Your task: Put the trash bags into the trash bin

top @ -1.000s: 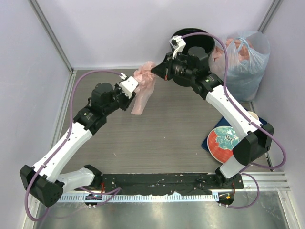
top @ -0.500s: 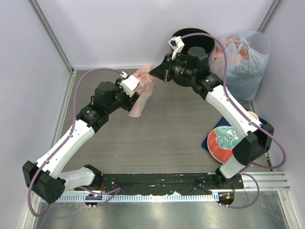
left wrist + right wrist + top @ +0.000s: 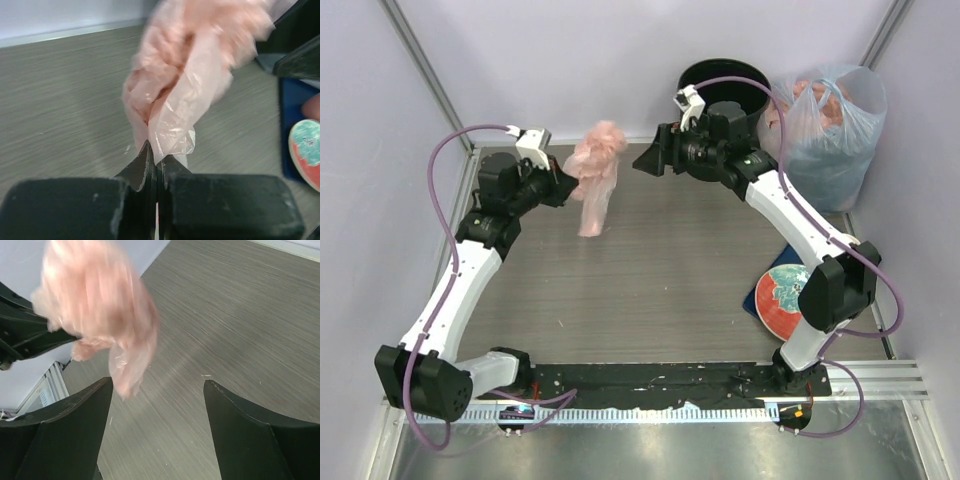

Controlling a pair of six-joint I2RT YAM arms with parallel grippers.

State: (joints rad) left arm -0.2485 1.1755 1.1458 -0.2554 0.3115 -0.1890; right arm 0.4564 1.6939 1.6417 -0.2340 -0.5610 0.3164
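Note:
The trash bag (image 3: 595, 178) is a crumpled pale pink film hanging above the table at the back left. My left gripper (image 3: 563, 183) is shut on its edge; in the left wrist view the film (image 3: 185, 75) is pinched where the fingertips (image 3: 150, 150) meet. My right gripper (image 3: 642, 160) stands open just right of the bag, apart from it. The right wrist view has the blurred bag (image 3: 95, 305) hanging above and left of the wide-open right gripper (image 3: 157, 382). The black trash bin (image 3: 692, 75) stands at the back behind the right arm.
A bulging clear-bluish bag (image 3: 835, 130) with pink contents sits right of the bin. A red and teal plate (image 3: 790, 298) lies on a blue mat at the table's right edge. Pale walls close in the back and both sides.
The right gripper opened and let go of the pink bag. The left gripper shut on the bag and swung left and back with it, lifting it upright.

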